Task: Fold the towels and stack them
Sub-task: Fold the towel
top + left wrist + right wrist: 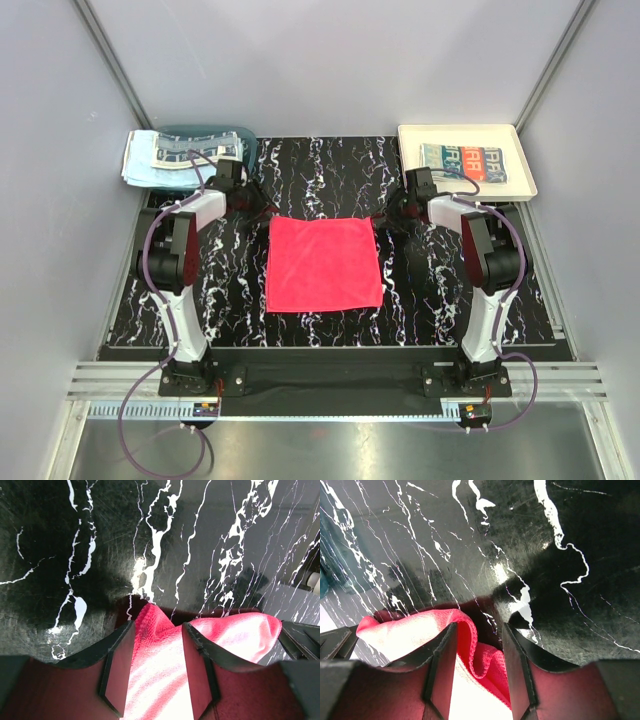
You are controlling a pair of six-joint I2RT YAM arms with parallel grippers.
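- Far left corner: teal basket [204,131] with light blue towels [146,160] heaped over it, one patterned piece on top; cloths hang over the basket's left rim.
- Left gripper [262,207] is low at the far-left corner of the red towel [322,262]. In the wrist view its jaws are apart and straddle the bunched corner [155,645]; the cloth sits in the gap, not pinched flat.
- Red towel is folded in half and flat in the middle of the black marble table [330,170], roughly square, near edge a bit wavy.
- Right gripper [388,215] is low at the towel's far-right corner. Jaws are apart; the folded edge [465,630] lies against one finger, with a dark gap to the other, so nothing is clamped.
- Far right corner: cream tray [522,172] holding one folded patterned towel [463,160], lying flat, well apart from the red one.
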